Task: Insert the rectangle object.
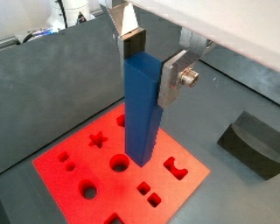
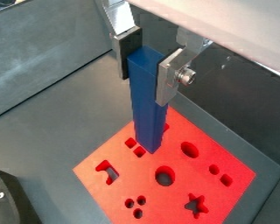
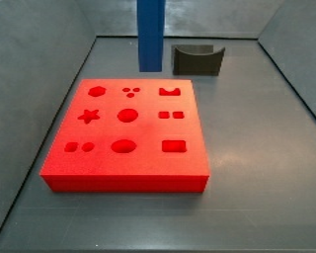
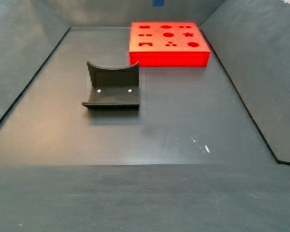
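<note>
Nearest the lens in both wrist views is the gripper (image 1: pixel 152 59), its flat silver finger plates with dark pads (image 2: pixel 129 39) clamped on the upper end of the rectangle object (image 1: pixel 143 109), a tall, slim, smooth blue bar of rectangular cross-section. The bar hangs upright from the fingers, one plate on each of two opposite faces, touching it.

Below the bar lies the flat red board (image 2: pixel 178 175), a thick square slab with shaped holes cut in its top: round ones, a star, a hexagon, small squares and a notched shape among them. In both wrist views the bar's lower end sits over the board's surface beside a small rectangular hole; whether it touches the board cannot be told.

In a side view the blue bar (image 3: pixel 149 35) stands upright over the far side of the red board (image 3: pixel 127 128), its top cut off by the frame edge, so the gripper does not show there. Just right of the bar, on the dark grey floor (image 3: pixel 253 212) beyond the board, stands a small dark grey block with a curved notch (image 3: pixel 199 58).

In a side view from the opposite end, the grey block (image 4: pixel 112 87) stands near the middle of the floor and the red board (image 4: pixel 169 43) lies at the far end, well apart from it.
</note>
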